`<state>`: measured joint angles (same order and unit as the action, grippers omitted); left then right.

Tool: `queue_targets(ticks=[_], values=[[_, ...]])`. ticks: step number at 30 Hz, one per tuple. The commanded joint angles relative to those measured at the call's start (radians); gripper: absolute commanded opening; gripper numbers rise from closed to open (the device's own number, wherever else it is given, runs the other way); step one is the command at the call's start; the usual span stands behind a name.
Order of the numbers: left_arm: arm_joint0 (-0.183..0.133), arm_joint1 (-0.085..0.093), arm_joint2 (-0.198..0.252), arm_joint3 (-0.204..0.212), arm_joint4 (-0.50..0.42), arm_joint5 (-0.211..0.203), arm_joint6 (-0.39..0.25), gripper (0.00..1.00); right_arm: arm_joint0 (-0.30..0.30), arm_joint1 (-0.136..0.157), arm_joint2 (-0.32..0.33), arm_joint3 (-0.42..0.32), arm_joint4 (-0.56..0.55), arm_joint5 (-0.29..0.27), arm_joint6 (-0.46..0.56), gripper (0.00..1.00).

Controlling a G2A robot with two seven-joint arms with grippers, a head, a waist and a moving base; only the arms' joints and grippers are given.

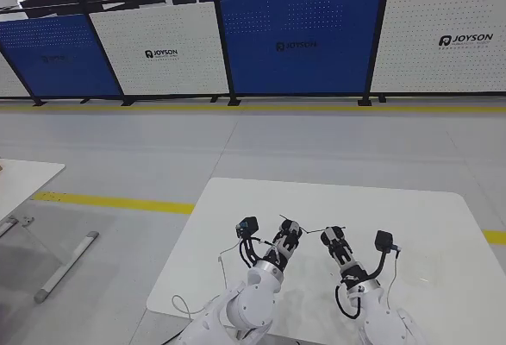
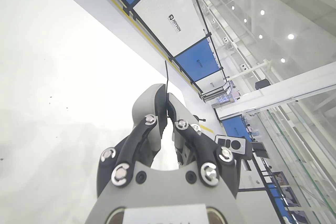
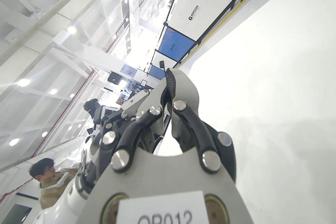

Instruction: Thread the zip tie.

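Observation:
Both grippers hang close together above the white table, near its front middle. My left gripper is shut on the black zip tie, whose thin tail sticks straight out past the fingertips. My right gripper is shut on the tie's other end, with the small square head poking out beyond its pads. From above, the zip tie shows as a thin dark line spanning the short gap between the two grippers.
A second white table stands to the left across a stretch of floor. Blue and white partition panels line the back, behind a yellow floor line. The table top around both grippers is bare.

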<state>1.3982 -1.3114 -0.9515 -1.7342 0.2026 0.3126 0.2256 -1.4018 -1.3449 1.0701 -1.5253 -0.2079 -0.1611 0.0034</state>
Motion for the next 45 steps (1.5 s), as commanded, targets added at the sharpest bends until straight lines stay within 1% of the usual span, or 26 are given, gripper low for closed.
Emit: queue_targets(ticks=[1,7,11,20,27,35,45], values=[[0.000,0.000,0.000,0.000,0.000,0.000,0.000,0.00,0.000,0.000,0.000,0.000,0.000,0.001,0.001,0.00],[0.000,0.000,0.000,0.000,0.000,0.000,0.000,0.00,-0.008,0.000,0.008,-0.002,0.001,-0.001,0.004,0.00],[0.000,0.000,0.000,0.000,0.000,0.000,0.000,0.00,-0.014,0.000,0.017,0.000,0.003,-0.011,0.010,0.00],[0.000,0.000,0.000,0.000,0.000,0.000,0.000,0.00,-0.009,-0.005,0.012,0.015,-0.005,-0.041,0.005,0.00],[0.000,0.000,0.000,0.000,0.000,0.000,0.000,0.00,0.008,-0.011,0.007,0.032,-0.003,-0.038,0.006,0.00],[0.000,0.000,0.000,0.000,0.000,0.000,0.000,0.00,0.033,-0.020,-0.011,0.057,-0.009,-0.011,0.013,0.00],[0.000,0.000,0.000,0.000,0.000,0.000,0.000,0.00,0.022,-0.022,0.001,0.046,-0.009,-0.024,-0.010,0.00]])
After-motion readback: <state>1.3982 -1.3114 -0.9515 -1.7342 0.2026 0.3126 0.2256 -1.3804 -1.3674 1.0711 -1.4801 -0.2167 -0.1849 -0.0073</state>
